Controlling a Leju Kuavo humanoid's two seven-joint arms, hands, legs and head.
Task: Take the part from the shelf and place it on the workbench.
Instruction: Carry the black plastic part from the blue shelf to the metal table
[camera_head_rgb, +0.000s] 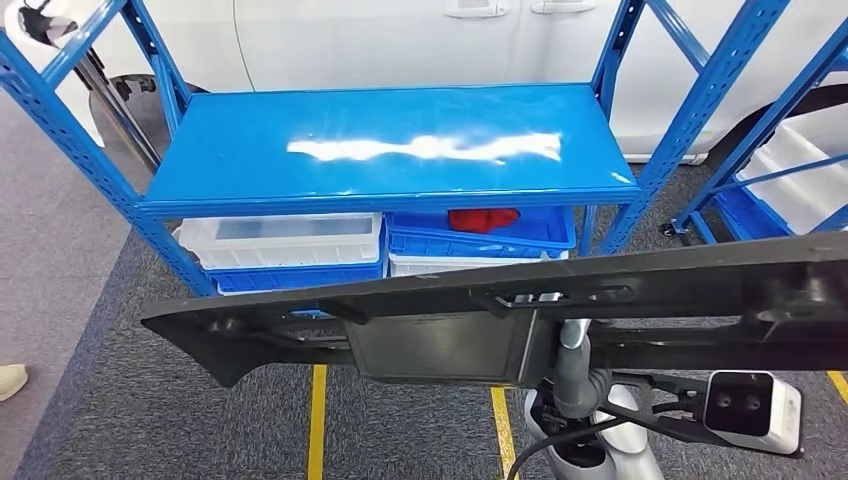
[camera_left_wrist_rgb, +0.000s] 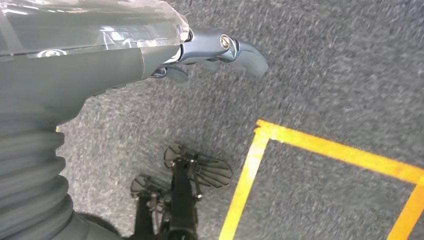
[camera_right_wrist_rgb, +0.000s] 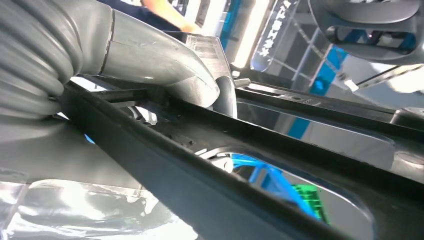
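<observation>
While our right hand (camera_right_wrist_rgb: 200, 85) wraps its thumb and fingers over the ribbed edge of the long black plastic part (camera_head_rgb: 500, 300), we carry that part crosswise through the lower half of the head view, clear of the blue shelf (camera_head_rgb: 390, 140) whose top board fills the upper centre of the frame. Our left hand (camera_left_wrist_rgb: 220, 50) hangs in the upper middle of its wrist view over grey carpet, fingers loosely apart and holding nothing. We judge the first half of the job done: the part is off the shelf and in our grip, and what is left is to turn toward the workbench, which we cannot see from here, and set the part down on it. Under the shelf board, at the centre of the head view, sit a white bin (camera_head_rgb: 285, 240) and a blue bin (camera_head_rgb: 480, 235) with a red object (camera_head_rgb: 483, 218) inside. A white car body (camera_head_rgb: 400, 40) stands behind the shelf along the top edge. A second blue rack (camera_head_rgb: 790, 150) rises at the right edge, and we think the part's long ends could catch on its posts as we turn. Yellow floor tape (camera_left_wrist_rgb: 250, 170) marks the carpet at the lower right of the left wrist view.
</observation>
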